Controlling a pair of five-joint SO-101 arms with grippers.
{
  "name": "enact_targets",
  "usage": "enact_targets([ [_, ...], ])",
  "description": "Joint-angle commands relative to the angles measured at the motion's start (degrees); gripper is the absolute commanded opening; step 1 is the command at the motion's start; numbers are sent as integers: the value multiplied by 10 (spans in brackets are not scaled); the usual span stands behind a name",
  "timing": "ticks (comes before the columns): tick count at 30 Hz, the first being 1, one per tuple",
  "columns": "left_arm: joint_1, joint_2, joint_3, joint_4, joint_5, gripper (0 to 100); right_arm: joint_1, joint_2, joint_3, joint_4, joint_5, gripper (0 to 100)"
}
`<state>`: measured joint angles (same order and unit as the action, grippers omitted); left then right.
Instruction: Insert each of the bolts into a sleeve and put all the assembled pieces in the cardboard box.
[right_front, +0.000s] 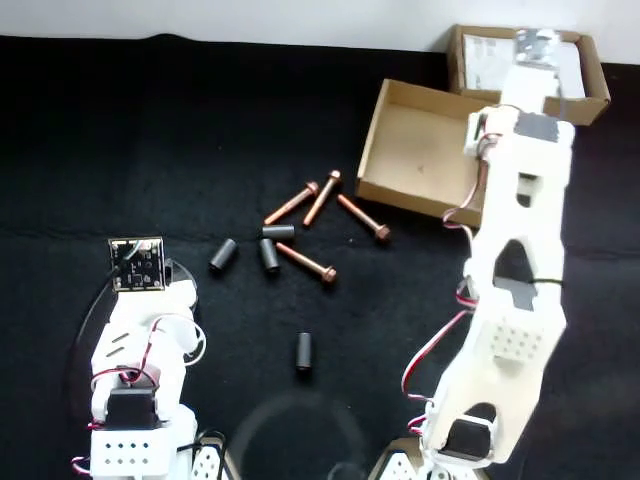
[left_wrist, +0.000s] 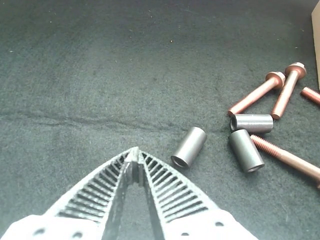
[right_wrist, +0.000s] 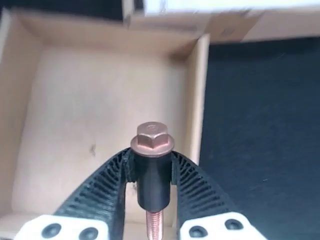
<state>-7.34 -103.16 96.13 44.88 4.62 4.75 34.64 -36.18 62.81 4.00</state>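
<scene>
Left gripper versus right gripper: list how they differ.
The left gripper holds nothing; the right gripper clamps a sleeved bolt. The left gripper is over the black mat beside a loose sleeve; the right gripper is over the box. Both are shut.

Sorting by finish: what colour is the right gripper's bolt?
The bolt is copper, clearest in right wrist view.

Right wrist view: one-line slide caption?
Right gripper holds a bolt seated in its sleeve, open cardboard box beyond.
</scene>
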Motion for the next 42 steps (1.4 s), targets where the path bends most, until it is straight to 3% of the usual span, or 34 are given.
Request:
enact_targets([
  [1,-7,-5,9,-5,3,10,-10,22,-70,33,31,6],
  [24,-7,-5,9,-4,0,10,-34,93,-137,64,34,15],
  [33,-7,-5,9,-4,0,10,-35,91,-138,101,36,255],
  [42,-7,-5,9,-4,0,10,-45,91,-193,177,34,261],
])
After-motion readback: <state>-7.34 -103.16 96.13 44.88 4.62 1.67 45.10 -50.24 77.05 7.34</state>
